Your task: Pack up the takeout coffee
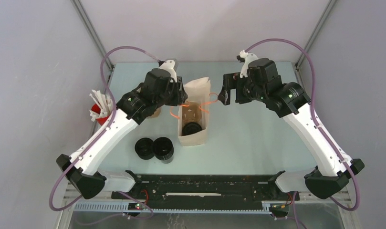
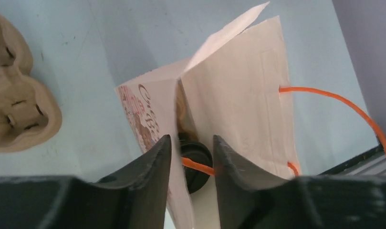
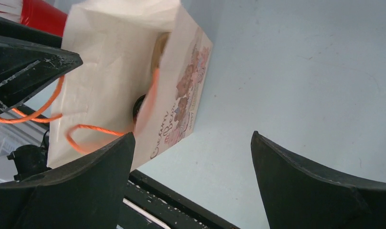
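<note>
Where paper bag (image 1: 193, 139) encloses it, takeout coffee (image 1: 192, 129) half hidden, carrier (image 2: 19, 109) cropped

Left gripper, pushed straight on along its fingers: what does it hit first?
Likely the orange handle cord crossing between the left gripper's fingers at the paper bag's mouth, then the black cup inside it; depth is unclear.

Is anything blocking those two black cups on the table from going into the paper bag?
Nothing lies between the cups and the bag; only the left hand sits at its left rim.
</note>
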